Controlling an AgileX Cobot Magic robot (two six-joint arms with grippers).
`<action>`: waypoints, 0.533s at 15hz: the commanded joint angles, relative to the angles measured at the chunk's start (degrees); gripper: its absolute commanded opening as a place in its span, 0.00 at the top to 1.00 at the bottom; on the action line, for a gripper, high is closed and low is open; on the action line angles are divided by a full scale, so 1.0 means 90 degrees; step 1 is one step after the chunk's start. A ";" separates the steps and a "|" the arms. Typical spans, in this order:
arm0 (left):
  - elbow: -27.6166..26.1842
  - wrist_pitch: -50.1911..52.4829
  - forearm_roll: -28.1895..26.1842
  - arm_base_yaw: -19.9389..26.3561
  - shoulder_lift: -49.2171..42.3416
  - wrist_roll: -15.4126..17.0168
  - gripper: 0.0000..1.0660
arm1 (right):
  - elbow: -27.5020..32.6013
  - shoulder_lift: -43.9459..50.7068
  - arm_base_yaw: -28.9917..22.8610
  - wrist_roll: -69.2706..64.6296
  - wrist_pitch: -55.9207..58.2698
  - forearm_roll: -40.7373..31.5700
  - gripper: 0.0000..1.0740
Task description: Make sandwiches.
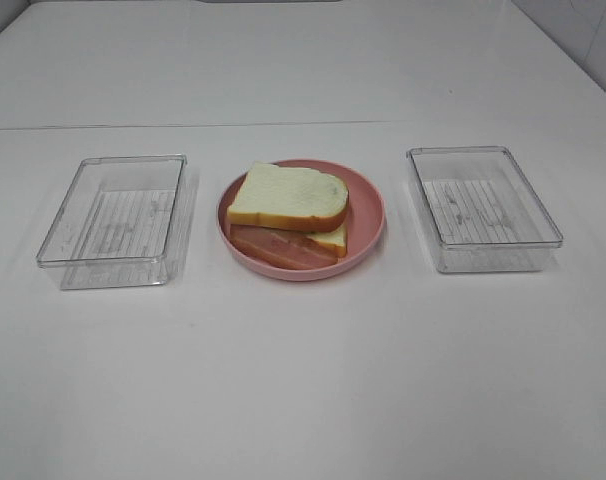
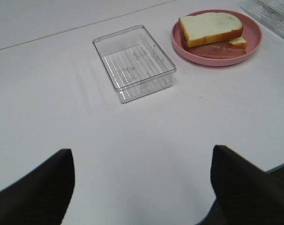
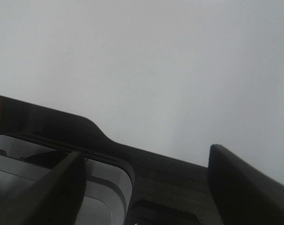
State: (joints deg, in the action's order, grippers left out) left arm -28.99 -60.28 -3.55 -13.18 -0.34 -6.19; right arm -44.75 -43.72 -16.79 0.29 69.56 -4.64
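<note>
Bright, even, diffuse light from overhead across the exterior high view; white table (image 1: 303, 380) close to washed out, with little texture. Soft, short shadows only: a faint one under the pink plate (image 1: 368, 235) at its lower edge, pale grey smudges beside the clear trays (image 1: 113, 215). Mild glare on tray rims. Slightly soft and grainy overall, sandwich (image 1: 288, 200) edges not crisp. Left wrist view equally bright, dark blurred finger (image 2: 34, 192) shapes in the lower corners. Right wrist view dim at the bottom, flat grey-white above, foreground out of focus.
</note>
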 commanded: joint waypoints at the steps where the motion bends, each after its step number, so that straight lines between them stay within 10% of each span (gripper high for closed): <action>1: 0.0032 0.0070 -0.0045 -0.0013 -0.0127 0.0045 0.28 | 0.1082 0.1572 0.0000 0.0083 0.0038 0.0064 0.36; 8: 0.0032 0.0070 -0.0045 -0.0013 -0.0127 0.0045 0.28 | 0.1706 0.4947 0.0000 0.0726 -0.0910 -0.0013 0.36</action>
State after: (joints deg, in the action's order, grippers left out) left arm -28.99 -60.28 -3.55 -13.18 -0.34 -6.19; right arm -29.74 -0.11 -16.79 5.73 62.80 -4.64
